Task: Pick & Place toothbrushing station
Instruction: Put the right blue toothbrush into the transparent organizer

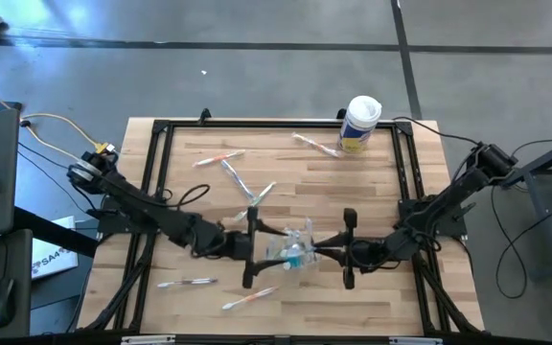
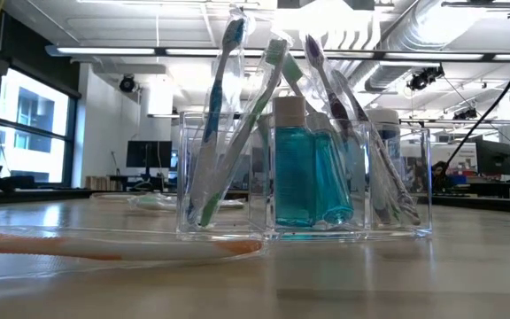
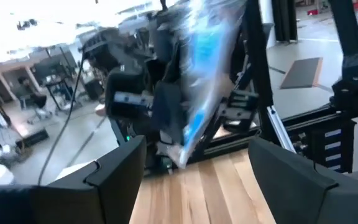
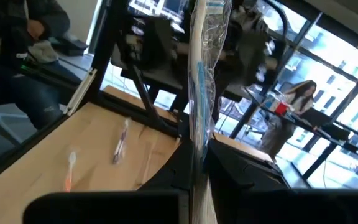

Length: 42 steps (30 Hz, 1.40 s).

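The toothbrushing station, a clear plastic holder with several toothbrushes and blue bottles, stands upright on the table. From above it shows between the two arms. My right gripper comes in level from the table's right, well above the wood, shut on a blue toothbrush in a clear wrapper. My left gripper faces it from the table's left, level and open. Its fingers stand apart on either side of the wrapped toothbrush without touching it. My right gripper pinches the clear wrapper between its two shut fingers, which come at it level from the table's right. The wrapped toothbrush stands roughly upright, a little tilted, most of its length above the fingers. It is lifted clear of the table.
Several wrapped toothbrushes lie loose on the wood. A white canister with a yellow label stands at the far right. A black frame rims the table. People sit beyond the table.
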Tool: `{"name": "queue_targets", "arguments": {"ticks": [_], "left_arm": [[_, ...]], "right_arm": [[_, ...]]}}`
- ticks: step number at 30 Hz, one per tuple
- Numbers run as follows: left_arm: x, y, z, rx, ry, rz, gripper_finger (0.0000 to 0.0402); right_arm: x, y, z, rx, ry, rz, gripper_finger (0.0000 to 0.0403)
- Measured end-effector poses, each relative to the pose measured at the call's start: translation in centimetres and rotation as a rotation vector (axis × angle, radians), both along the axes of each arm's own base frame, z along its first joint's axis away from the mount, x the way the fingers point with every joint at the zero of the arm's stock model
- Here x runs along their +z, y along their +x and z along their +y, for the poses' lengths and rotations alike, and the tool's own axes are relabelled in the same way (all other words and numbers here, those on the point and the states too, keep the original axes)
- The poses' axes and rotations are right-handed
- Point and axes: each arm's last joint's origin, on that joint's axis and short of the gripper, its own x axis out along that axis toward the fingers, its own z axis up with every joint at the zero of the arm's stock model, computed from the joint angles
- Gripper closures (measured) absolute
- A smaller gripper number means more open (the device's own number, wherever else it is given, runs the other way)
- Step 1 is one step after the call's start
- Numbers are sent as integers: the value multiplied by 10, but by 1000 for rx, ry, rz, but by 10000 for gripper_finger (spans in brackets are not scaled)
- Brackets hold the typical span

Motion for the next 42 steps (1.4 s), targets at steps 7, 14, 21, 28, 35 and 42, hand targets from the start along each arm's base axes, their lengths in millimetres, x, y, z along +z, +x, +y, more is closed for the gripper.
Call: {"name": "queue_targets", "arguments": {"ticks": [7,14,21,28,35,42], "left_arm": [[-1,8,13,-58,-70,10,120],[-1,12,23,-45,-118,12,120],[-4,15,27,-26,-117,20,120],[-8,19,25,-32,-120,10,120],[-1,18,27,-27,-118,-51,120],[0,20,33,-17,-123,-66,120]], "right_arm": [[0,3,-2,28,4,-5,384],[0,8,-9,32,31,-2,384],[-3,13,-17,11,48,21,384],[-3,16,-23,-11,59,28,384],[-4,17,-24,-18,64,32,384],[-5,17,-24,-18,60,40,384]]}}
